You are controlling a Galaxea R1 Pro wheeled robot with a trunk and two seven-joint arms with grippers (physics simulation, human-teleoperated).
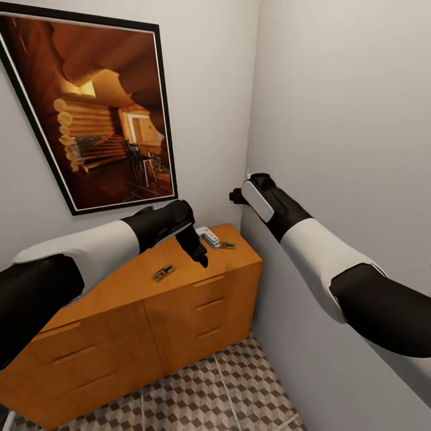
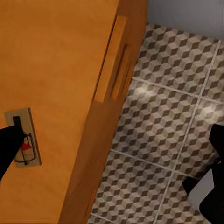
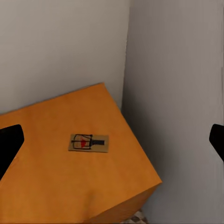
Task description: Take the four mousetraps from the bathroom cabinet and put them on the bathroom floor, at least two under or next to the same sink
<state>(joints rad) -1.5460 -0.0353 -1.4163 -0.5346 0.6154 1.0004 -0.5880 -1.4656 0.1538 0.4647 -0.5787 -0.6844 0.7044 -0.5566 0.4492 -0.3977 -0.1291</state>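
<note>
The orange-brown cabinet (image 1: 179, 299) stands against the wall under a picture. Two mousetraps lie on its top: one near the middle (image 1: 163, 273), one by the right end (image 1: 226, 245). My left gripper (image 1: 194, 248) hangs open above the top near its front edge, fingers pointing down. In the left wrist view a mousetrap (image 2: 24, 140) lies beside one dark fingertip (image 2: 7, 147). My right gripper (image 1: 238, 194) is open, high up near the right wall. In the right wrist view the end mousetrap (image 3: 88, 142) lies on the cabinet (image 3: 56, 186) below the open jaws.
Cube-patterned bathroom floor (image 1: 227, 395) lies in front of the cabinet, also seen beside it (image 2: 172, 116). Grey walls close in at the back and right, forming a tight corner (image 1: 251, 120). A framed picture (image 1: 102, 108) hangs above. A small white-grey piece (image 1: 208, 237) shows behind the left gripper.
</note>
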